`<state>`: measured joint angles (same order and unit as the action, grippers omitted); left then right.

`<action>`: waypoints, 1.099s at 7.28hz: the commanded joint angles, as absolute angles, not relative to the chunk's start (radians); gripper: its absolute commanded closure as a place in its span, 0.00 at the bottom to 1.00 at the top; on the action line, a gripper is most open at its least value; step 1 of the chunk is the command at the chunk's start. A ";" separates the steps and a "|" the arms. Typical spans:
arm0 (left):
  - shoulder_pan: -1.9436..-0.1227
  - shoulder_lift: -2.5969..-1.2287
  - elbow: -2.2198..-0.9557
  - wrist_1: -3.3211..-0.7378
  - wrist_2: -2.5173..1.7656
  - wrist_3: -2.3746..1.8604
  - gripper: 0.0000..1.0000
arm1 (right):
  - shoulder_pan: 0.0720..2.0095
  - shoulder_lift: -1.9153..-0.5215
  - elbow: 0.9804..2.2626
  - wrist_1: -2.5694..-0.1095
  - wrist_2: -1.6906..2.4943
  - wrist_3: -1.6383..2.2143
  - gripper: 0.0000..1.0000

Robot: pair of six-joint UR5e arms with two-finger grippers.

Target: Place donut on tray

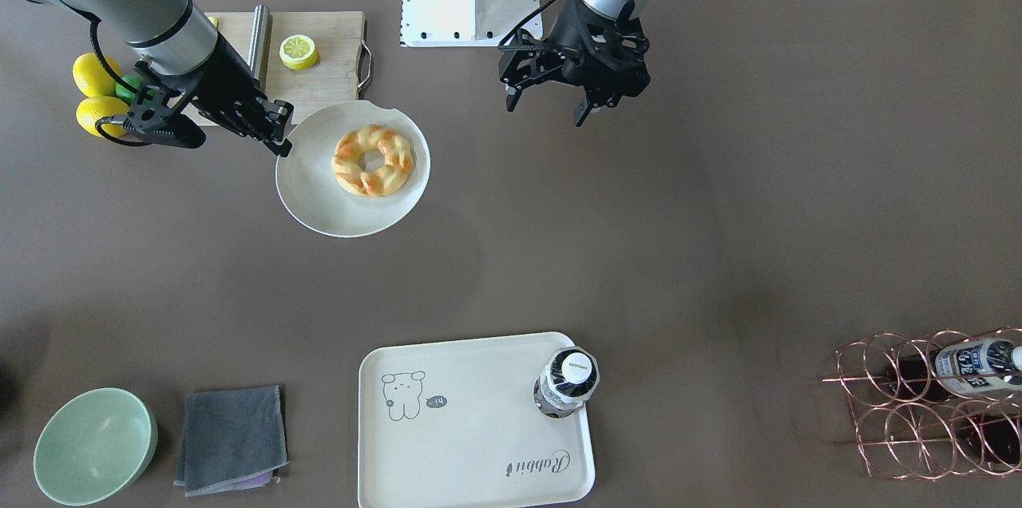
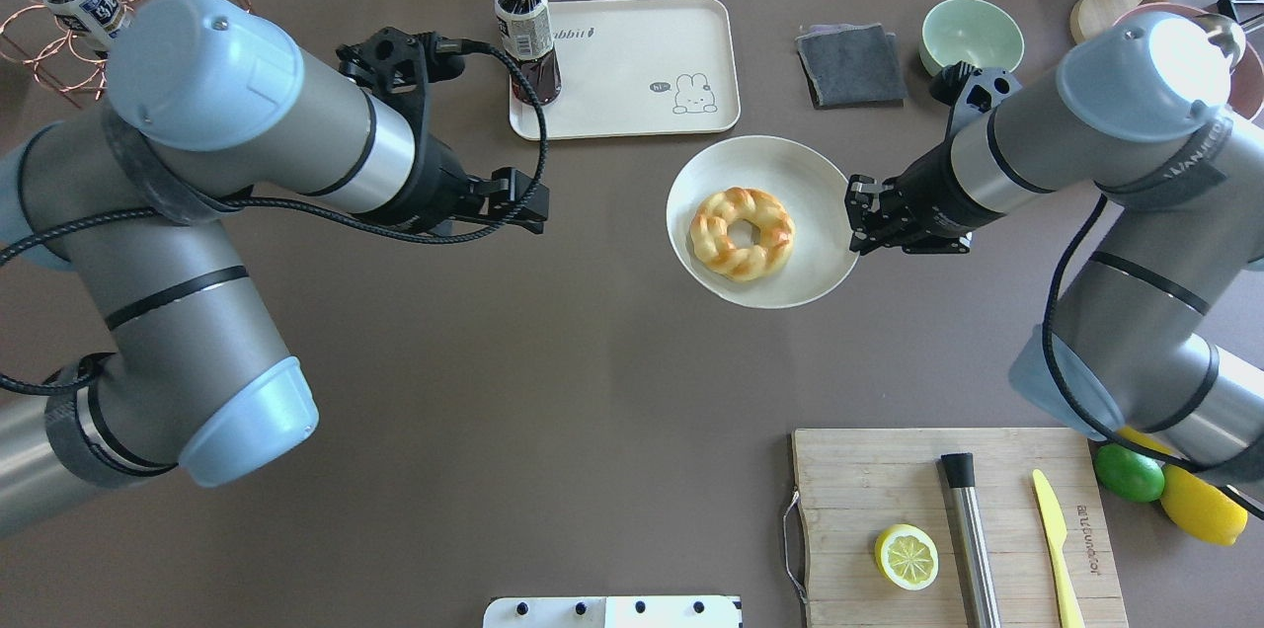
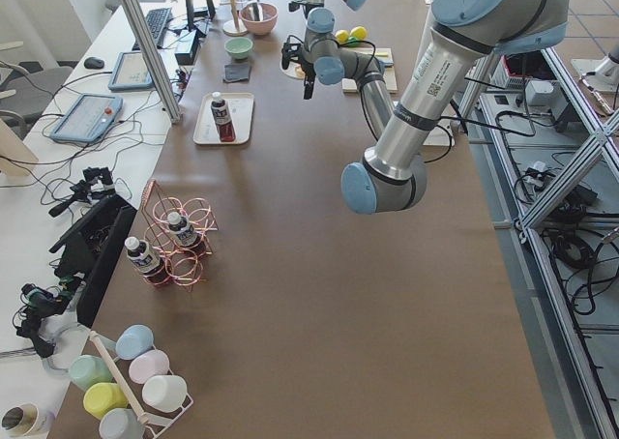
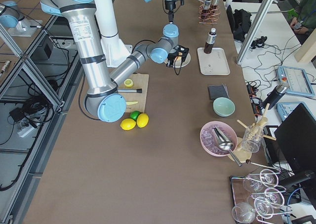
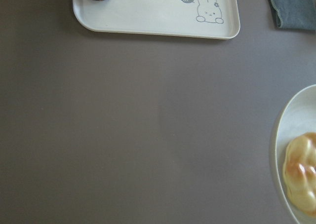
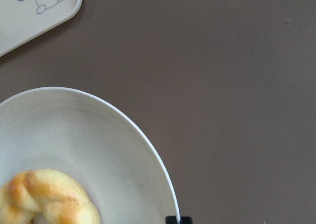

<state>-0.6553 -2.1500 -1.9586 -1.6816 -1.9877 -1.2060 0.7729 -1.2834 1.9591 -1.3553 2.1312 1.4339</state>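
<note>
While the donut lies in the middle of the round white plate, I see my right end effector clenched on that plate's rim. My left end effector hangs over the bare bench, released, nothing between its fingers. Well apart from the plate, the tray carries only a dark bottle in one corner.

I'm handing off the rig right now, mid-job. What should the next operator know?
Left gripper: jaws open, holding nothing.
Right gripper: jaws closed on the rim of the plate, seemingly holding it up.
Donut: lies on that plate, not on the tray; a bottle stands on one tray corner.
Done: nothing delivered. Left: move the donut onto the tray's free area.
</note>
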 commanded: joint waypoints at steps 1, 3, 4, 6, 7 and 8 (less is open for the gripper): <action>-0.771 -2.021 -1.996 -1.689 -2.071 -1.019 0.02 | 0.833 -1.082 1.713 -1.356 2.129 1.439 1.00; -0.804 -1.979 -1.997 -1.706 -2.092 -0.963 0.02 | 0.851 -0.834 1.384 -1.348 2.097 1.434 1.00; -0.805 -1.962 -1.999 -1.726 -2.092 -0.962 0.02 | 0.857 -0.724 1.227 -1.342 2.067 1.434 1.00; -0.805 -1.957 -1.993 -1.740 -2.092 -0.962 0.02 | 0.864 -0.655 1.021 -1.181 2.053 1.442 1.00; -0.805 -1.959 -1.990 -1.740 -2.092 -0.962 0.02 | 0.862 -0.564 0.871 -1.117 2.028 1.515 1.00; -0.805 -1.963 -1.987 -1.740 -2.092 -0.962 0.02 | 0.861 -0.505 0.767 -1.067 2.017 1.528 1.00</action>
